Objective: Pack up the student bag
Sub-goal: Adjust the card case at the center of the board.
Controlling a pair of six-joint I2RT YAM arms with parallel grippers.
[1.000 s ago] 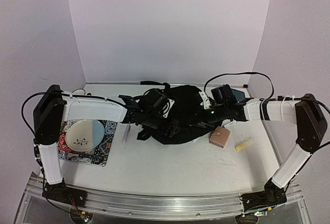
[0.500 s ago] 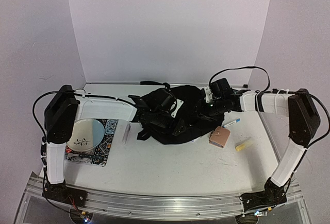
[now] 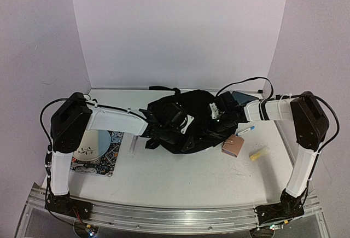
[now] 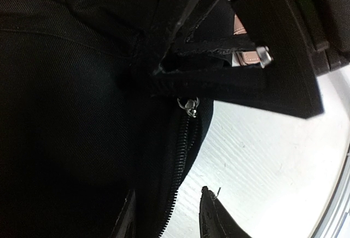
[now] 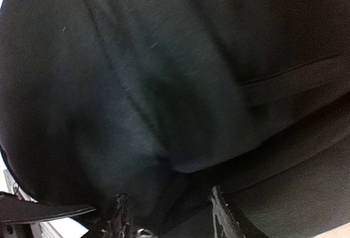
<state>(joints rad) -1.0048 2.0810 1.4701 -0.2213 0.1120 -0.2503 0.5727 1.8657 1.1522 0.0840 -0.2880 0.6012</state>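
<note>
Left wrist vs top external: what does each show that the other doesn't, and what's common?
Only left wrist: a zipper track and its metal pull close up, the track running down between the left gripper's fingers. Only top external: a plate on a patterned mat, a yellow item and a pen. Both: the black student bag and the white table.

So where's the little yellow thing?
In the top view, the yellow thing lies on the table's right side, just right of the brown box, with the pen behind it.
</note>
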